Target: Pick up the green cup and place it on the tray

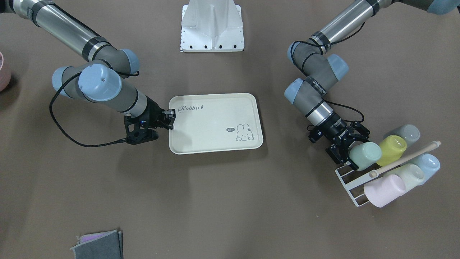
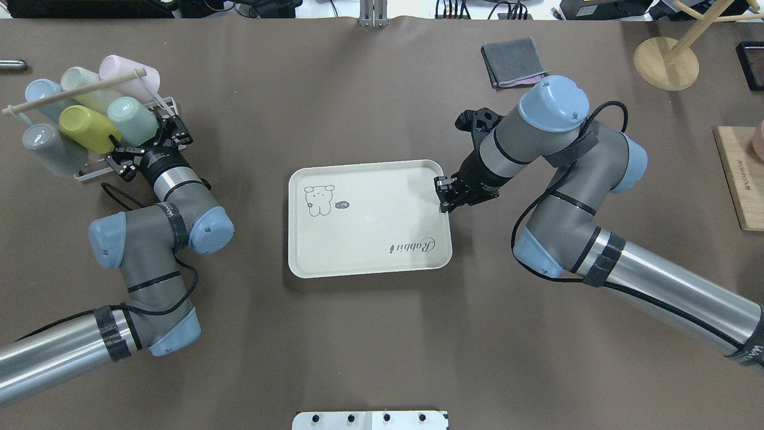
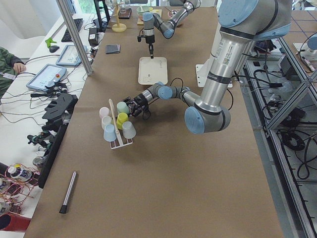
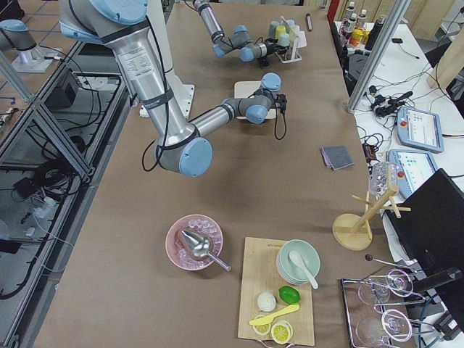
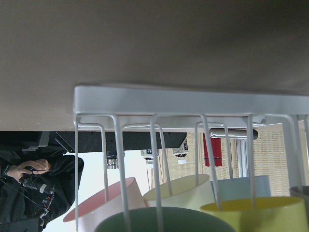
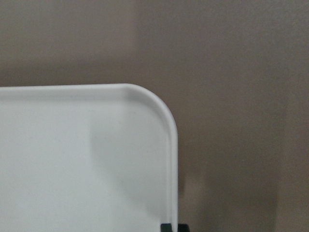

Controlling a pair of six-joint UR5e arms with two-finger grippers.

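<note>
The green cup (image 1: 364, 155) lies on its side in a white wire rack (image 1: 346, 181), mouth toward my left arm; it also shows in the overhead view (image 2: 132, 119) and its rim in the left wrist view (image 5: 164, 220). My left gripper (image 1: 360, 151) is open, with its fingers on either side of the cup's mouth end. The cream tray (image 1: 215, 144) with "Rabbit" script is held up above the table's middle (image 2: 370, 251). My right gripper (image 1: 171, 118) is shut on the tray's rim near a corner (image 6: 72, 159).
The rack also holds a yellow-green cup (image 1: 392, 148), a pale whitish-green cup (image 1: 409, 174), and pink (image 1: 384, 189), blue (image 1: 429, 163) and grey (image 1: 408, 133) cups under a wooden dowel (image 1: 406, 158). A grey cloth (image 2: 513, 61), a wooden stand (image 2: 665, 63) and a board (image 2: 740, 179) lie on the right side.
</note>
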